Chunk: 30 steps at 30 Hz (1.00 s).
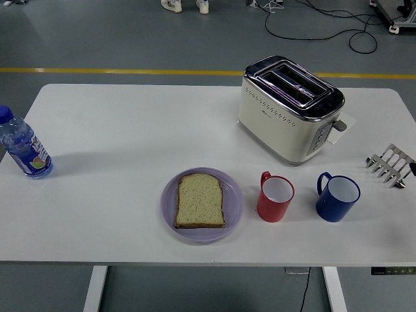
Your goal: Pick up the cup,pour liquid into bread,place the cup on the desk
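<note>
Cups, two: one red plastic mug (275,197) with a white interior, upright, handle toward the far left; one blue plastic mug (338,197) with a white interior, upright, handle likewise toward the far left. Both stand on the white table (117,123) near its front edge, the red just right of the plate, the blue to the right of the red, apart from it.

Bread, one slice (200,201): pale, square, brown crust, lying flat in the middle of one round lilac plate (233,201).

Toaster, one: cream body with chrome top (289,108), two slots, standing behind the cups toward the far right; a white slip of paper (342,128) lies at its right side.

Metal toast rack, one (392,165): silver, at the right edge.

Water bottle, one (23,144): clear plastic, blue cap and label, upright at the left edge.

Robot hands: neither can be clearly made out in the head view, so their state cannot be told.
</note>
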Tool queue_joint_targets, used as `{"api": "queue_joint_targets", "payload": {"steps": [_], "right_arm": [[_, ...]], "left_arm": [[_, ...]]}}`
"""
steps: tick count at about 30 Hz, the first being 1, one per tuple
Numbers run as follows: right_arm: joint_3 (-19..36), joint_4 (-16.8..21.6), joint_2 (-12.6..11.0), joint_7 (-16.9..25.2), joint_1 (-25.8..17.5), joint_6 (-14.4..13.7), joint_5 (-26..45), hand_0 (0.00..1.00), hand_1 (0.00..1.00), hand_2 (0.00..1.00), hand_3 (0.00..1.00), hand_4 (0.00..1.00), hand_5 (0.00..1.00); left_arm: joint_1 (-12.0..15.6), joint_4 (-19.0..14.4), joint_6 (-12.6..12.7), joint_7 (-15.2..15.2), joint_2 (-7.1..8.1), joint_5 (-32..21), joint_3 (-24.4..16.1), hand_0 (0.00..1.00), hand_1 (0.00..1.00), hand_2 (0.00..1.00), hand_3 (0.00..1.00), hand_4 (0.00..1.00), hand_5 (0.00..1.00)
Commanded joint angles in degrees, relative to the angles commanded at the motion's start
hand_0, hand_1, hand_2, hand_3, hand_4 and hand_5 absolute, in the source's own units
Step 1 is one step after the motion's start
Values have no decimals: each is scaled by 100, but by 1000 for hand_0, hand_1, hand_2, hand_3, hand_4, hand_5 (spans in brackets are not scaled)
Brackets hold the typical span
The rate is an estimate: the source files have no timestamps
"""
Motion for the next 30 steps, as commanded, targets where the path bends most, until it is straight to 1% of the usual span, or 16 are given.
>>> {"api": "queue_joint_targets", "payload": {"steps": [2, 5, 7, 11, 15, 21, 25, 30], "right_arm": [[-37, 2, -4, 25, -25, -28, -223, 978, 900, 994, 998, 998, 213], [-343, -40, -15, 193, -189, -205, -839, 984, 902, 998, 998, 998, 203], [-492, -50, -2, 267, -264, -283, -1035, 984, 902, 998, 998, 998, 203], [-785, -141, 78, 393, -332, -429, -1175, 987, 903, 998, 998, 998, 191], [-969, -292, 134, 441, -273, -467, -1254, 987, 903, 998, 998, 998, 191], [-1156, -739, 265, 568, -28, -572, -1295, 988, 904, 998, 998, 998, 181], [-1262, -880, 317, 637, 88, -563, -1230, 990, 904, 998, 998, 998, 179], [-1416, -966, 362, 673, 199, -447, -1207, 992, 903, 998, 998, 998, 174]], "left_arm": [[0, 0, 0, 0, 0, -1, 2, 646, 641, 635, 530, 296, 764], [2, 2, -2, 5, 4, 6, 10, 646, 641, 636, 529, 295, 764], [4, 5, -3, 7, 4, 2, 19, 646, 641, 636, 529, 295, 764], [15, 7, -5, 8, 4, -4, 22, 646, 641, 636, 530, 296, 765], [13, 7, -7, 11, 3, -9, 47, 646, 641, 636, 530, 296, 765], [16, 2, -14, 13, 0, -24, 54, 646, 641, 636, 530, 295, 767], [13, -3, -16, 13, 3, -34, 44, 646, 641, 637, 528, 295, 764], [11, -4, -14, 13, 2, -41, 50, 647, 641, 636, 528, 293, 761]]}}
